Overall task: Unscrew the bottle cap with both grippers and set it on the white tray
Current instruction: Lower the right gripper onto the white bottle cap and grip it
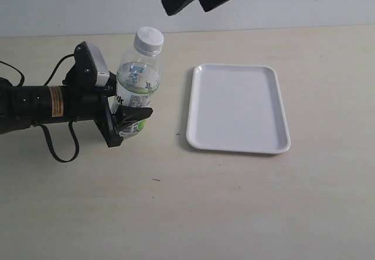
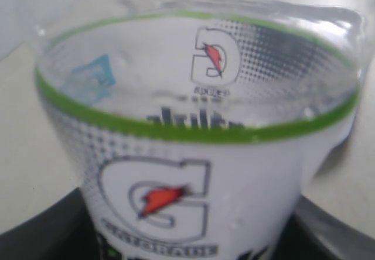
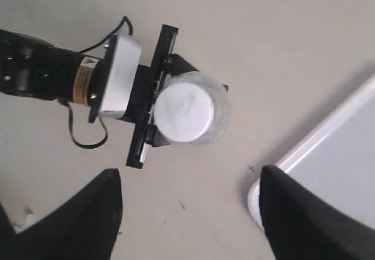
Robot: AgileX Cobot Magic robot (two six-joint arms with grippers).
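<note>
- Pale, bare table [image 1: 234, 201] ran back to a plain white wall [image 1: 58, 8], with open room all round the work.
- On the left, the left gripper [image 1: 126, 119] was closed on the lower body of the bottle [image 1: 137, 78]. In the left wrist view the label filled the frame.
- That bottle stood nearly upright with its long axis leaning a little, and the bottle cap [image 1: 149, 39] sat on its neck, facing up.
- High over the scene, the right gripper [image 1: 188, 7] hung wide open and held nothing.
- Its wrist view looked straight down on the cap's round top, which lay below the gripper, within the spread of the fingers [image 3: 88, 225] but off the line between their tips.
- By my judgement, the coming move was a short shift over the cap and a straight descent along the bottle's axis, which only the right arm was free to make.
- Well to the right of the bottle, and apart from it, the white tray [image 1: 234, 67] lay flat with nothing on it.
</note>
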